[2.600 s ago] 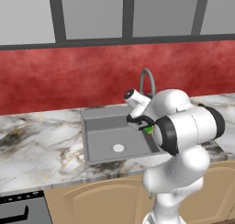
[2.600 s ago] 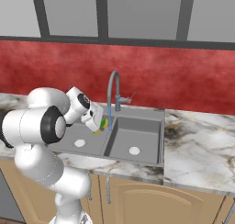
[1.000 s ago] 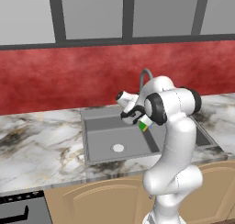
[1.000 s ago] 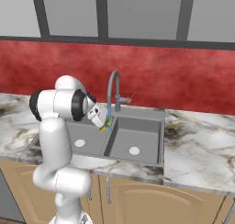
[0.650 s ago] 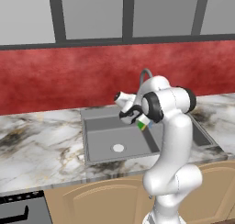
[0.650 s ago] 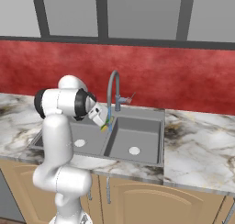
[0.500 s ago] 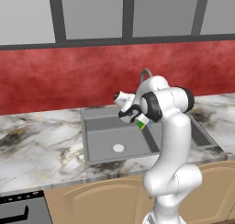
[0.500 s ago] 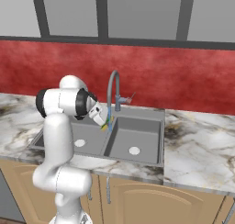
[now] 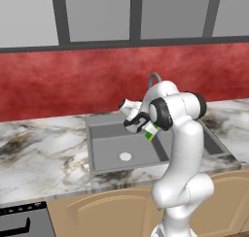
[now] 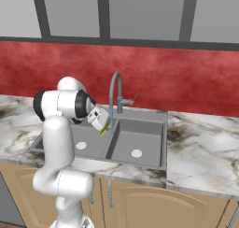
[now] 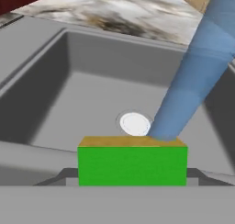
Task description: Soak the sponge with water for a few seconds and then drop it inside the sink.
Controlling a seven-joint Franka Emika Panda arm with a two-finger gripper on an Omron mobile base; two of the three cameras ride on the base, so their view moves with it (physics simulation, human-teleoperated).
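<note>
The gripper (image 10: pixel 105 127) is clamped on the sponge (image 11: pixel 132 164), holding it in the air above the sink (image 9: pixel 109 151), over the divider between the two basins as the right base view shows it. In the hand view the sponge's green face fills the space between the dark fingertips (image 11: pixel 62 176), its yellow edge turned away, and the water (image 11: pixel 193 76) runs down as a pale blue stream that meets that far edge. The faucet (image 10: pixel 114 96) arches up just behind the gripper, so room is tight on that side, while the basins below lie open. Beneath the sponge the basin holds nothing but its white drain (image 11: pixel 135 123); the other basin likewise shows only its drain (image 9: pixel 125 157). Marble counter (image 10: pixel 200 147) borders the sink on both sides, with a red wall (image 9: pixel 73 85) close behind.
</note>
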